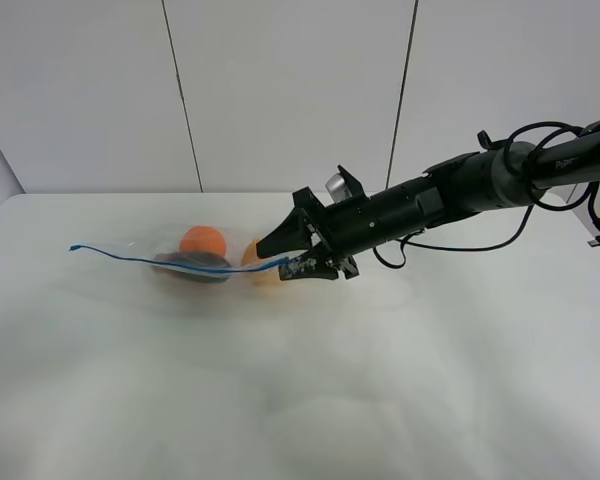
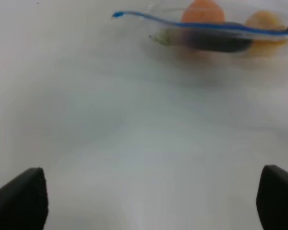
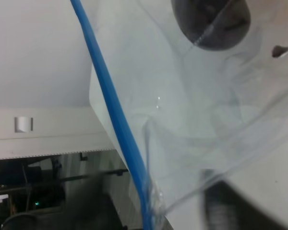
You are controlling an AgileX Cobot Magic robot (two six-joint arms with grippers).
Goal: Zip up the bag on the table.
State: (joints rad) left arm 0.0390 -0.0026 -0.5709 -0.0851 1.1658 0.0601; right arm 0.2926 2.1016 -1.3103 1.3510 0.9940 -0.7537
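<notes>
The clear plastic bag lies on the white table, left of centre. Through it show an orange, a dark eggplant and a yellow pear. Its blue zip strip runs along the near edge. My right gripper is at the strip's right end, jaws apart, with the strip passing between the blurred fingers. My left gripper is open over bare table, well short of the bag. It does not show in the high view.
The right arm reaches in from the right, its black cable drooping toward the table. White wall panels stand behind the table's far edge.
</notes>
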